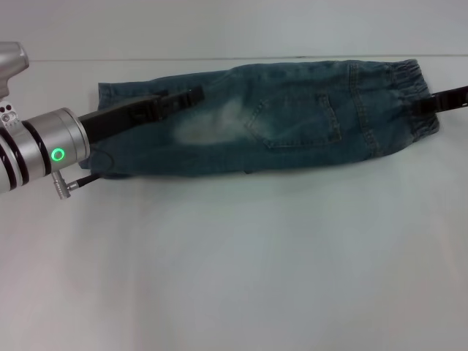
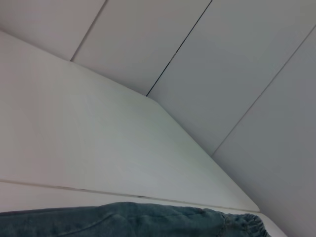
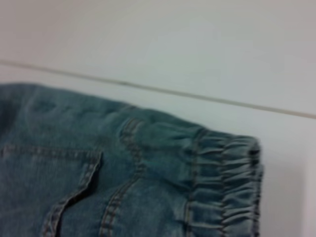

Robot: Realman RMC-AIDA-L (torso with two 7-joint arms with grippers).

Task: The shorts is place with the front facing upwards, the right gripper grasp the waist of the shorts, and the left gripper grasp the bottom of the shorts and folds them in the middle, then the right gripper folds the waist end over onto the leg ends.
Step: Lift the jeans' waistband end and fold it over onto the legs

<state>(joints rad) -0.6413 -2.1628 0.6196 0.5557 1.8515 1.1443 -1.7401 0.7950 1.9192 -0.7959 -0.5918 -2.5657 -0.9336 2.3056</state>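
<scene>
The blue denim shorts [image 1: 292, 121] lie folded lengthwise into one long strip across the far part of the table. One pale faded patch [image 1: 212, 128] and a stitched pocket [image 1: 300, 121] face up. The leg ends [image 1: 110, 95] are at the left and the gathered waist [image 1: 406, 80] is at the right. My left gripper [image 1: 191, 95] reaches over the leg half of the strip, well above the denim. Only the black tip of my right gripper [image 1: 439, 101] shows, at the waist's outer edge. The right wrist view shows the crinkled waist [image 3: 222, 182] close up. The left wrist view catches the shorts' top edge [image 2: 148, 222].
The white table [image 1: 234, 256] stretches in front of the shorts toward me. A thin seam [image 1: 219, 58] runs along the table behind them. In the left wrist view, pale wall panels [image 2: 237, 59] rise behind the table.
</scene>
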